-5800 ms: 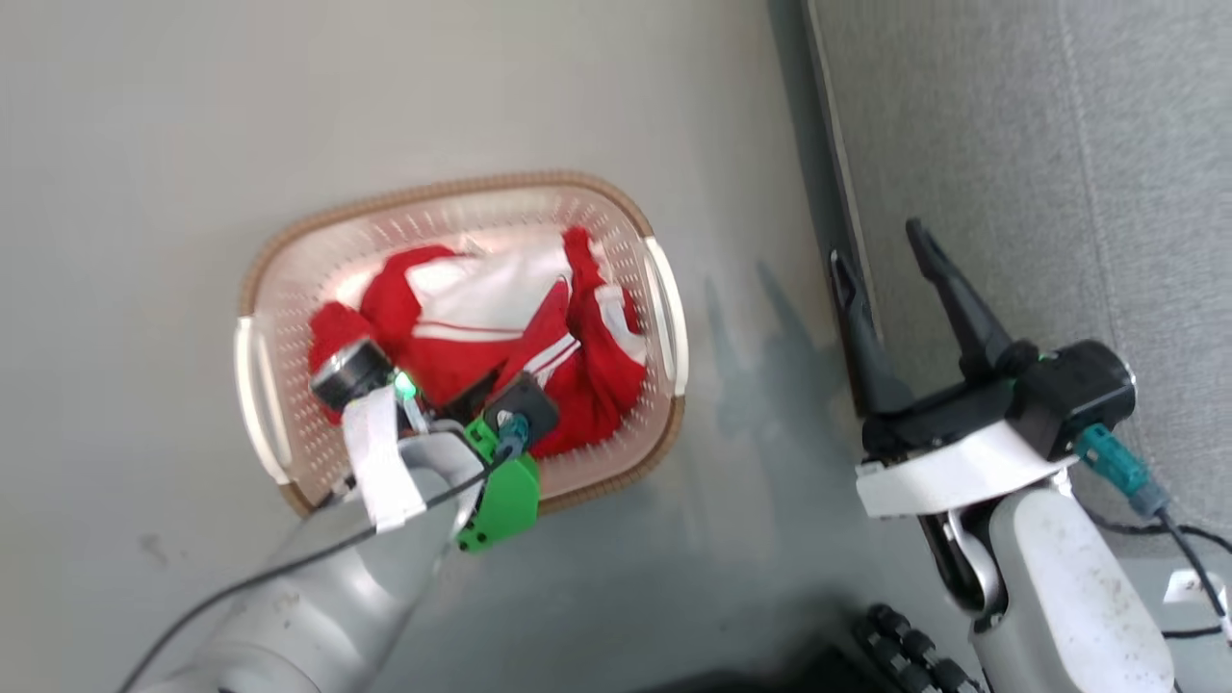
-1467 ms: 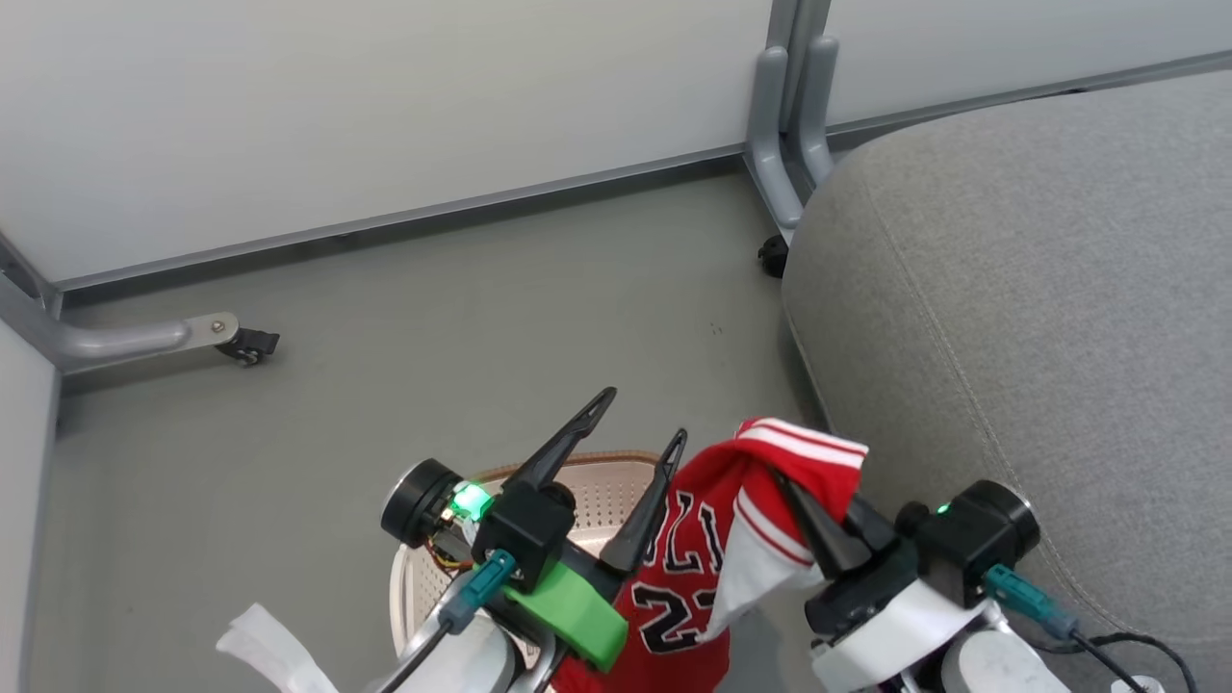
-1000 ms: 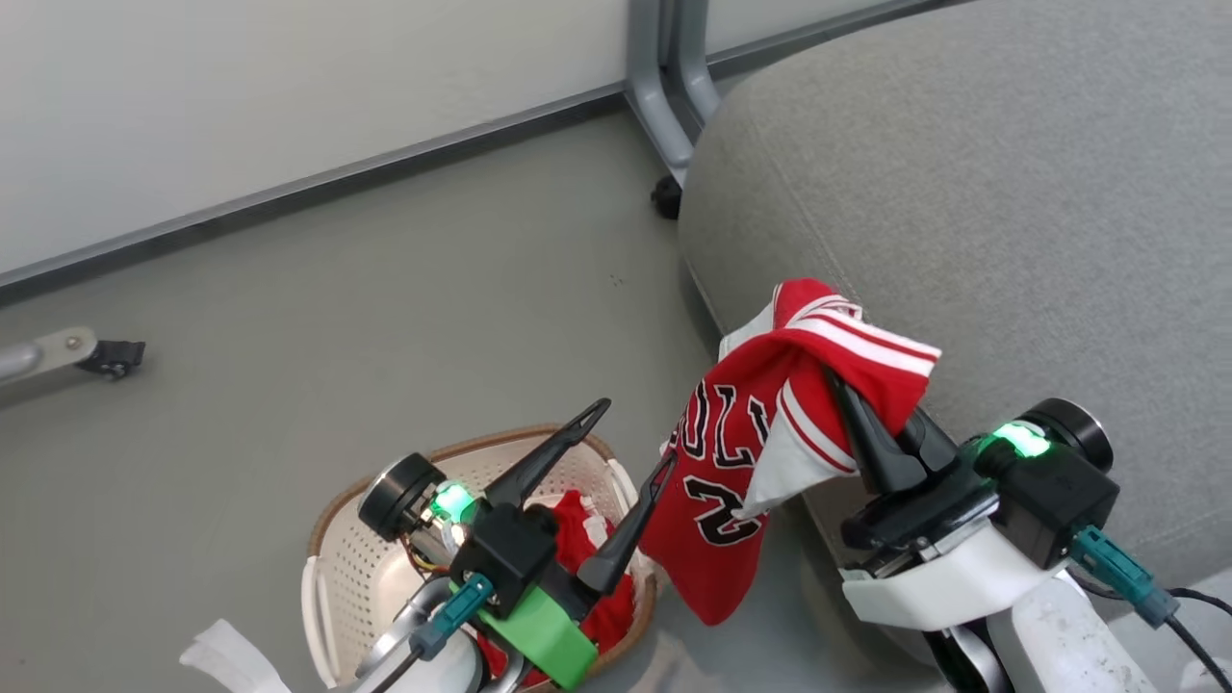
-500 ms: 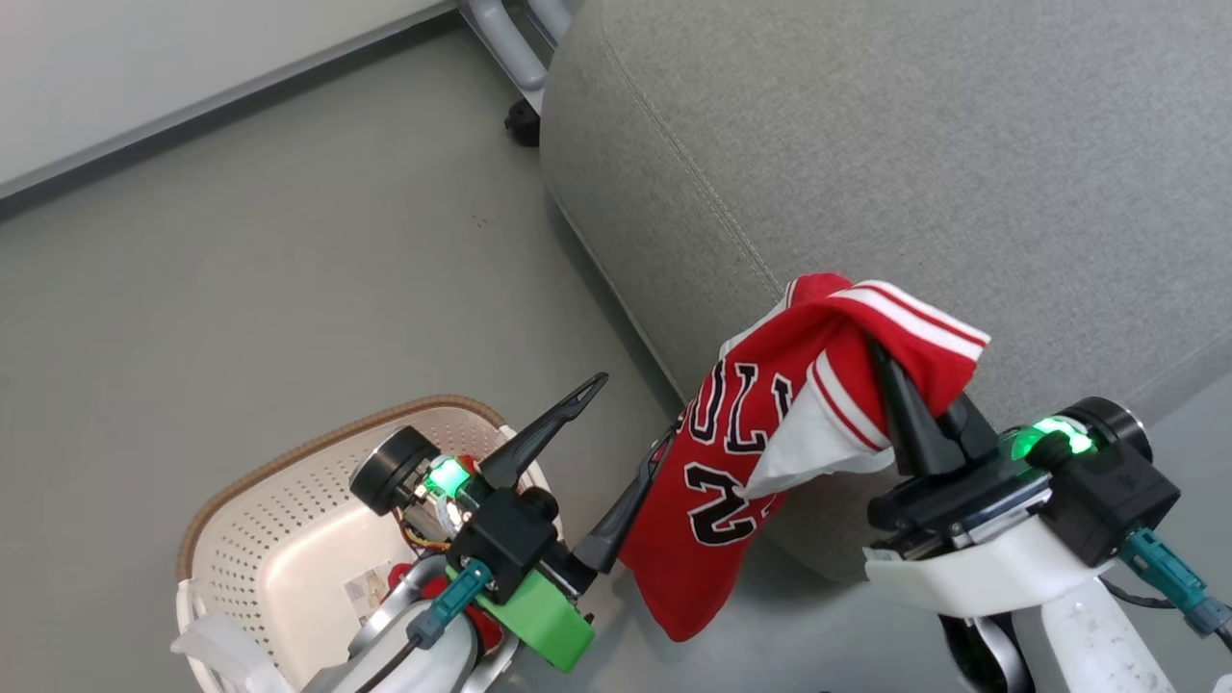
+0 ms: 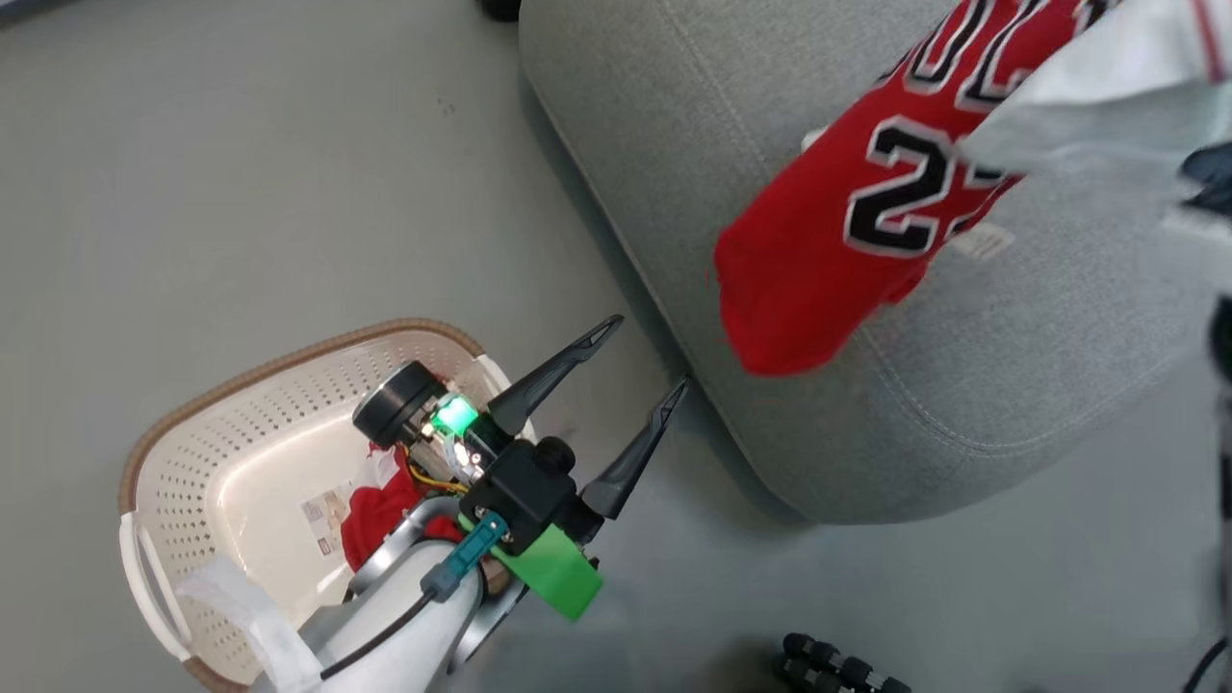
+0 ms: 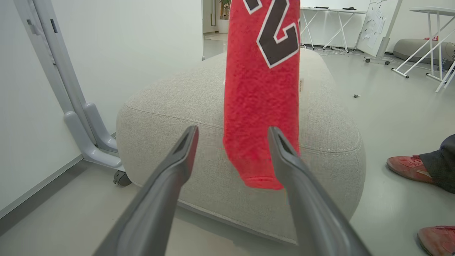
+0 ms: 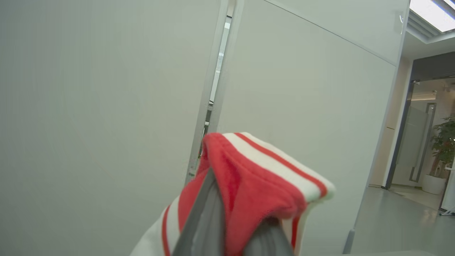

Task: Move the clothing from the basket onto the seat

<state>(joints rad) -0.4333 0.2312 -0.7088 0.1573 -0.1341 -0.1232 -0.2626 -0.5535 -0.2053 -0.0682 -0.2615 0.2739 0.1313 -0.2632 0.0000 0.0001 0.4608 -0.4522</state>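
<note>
**Jersey up over seat, second garment in basket**

Smooth grey floor (image 5: 241, 192), white partition panels (image 7: 89, 106) behind. The large light grey fabric cushion seat (image 5: 1011, 366), with rounded edges and a stitched seam, stands to the right of the basket. The cream-white perforated oval plastic basket (image 5: 192, 462) with a brown woven-look rim is on the floor near the seat's corner, apart from it.

The red jersey with a black white-edged number (image 5: 828, 260) hangs from the right gripper (image 7: 238, 199), whose fingers are clamped on the white-striped trim. Its long axis runs straight down, hem lowest. In the head view the hem lies over the seat's near part. The left wrist view shows it in front of the seat's side, so it may hang just off the near edge; hard to tell.

A bunched red garment (image 5: 380, 510), likely the shorts, lies in the basket under the left arm. The left gripper (image 5: 649, 353) is spread wide and empty, between basket and seat.

Judgement: the seat lies below and beyond the cloth, so the right arm should carry further over before letting go. The left arm is nearer the basket.
</note>
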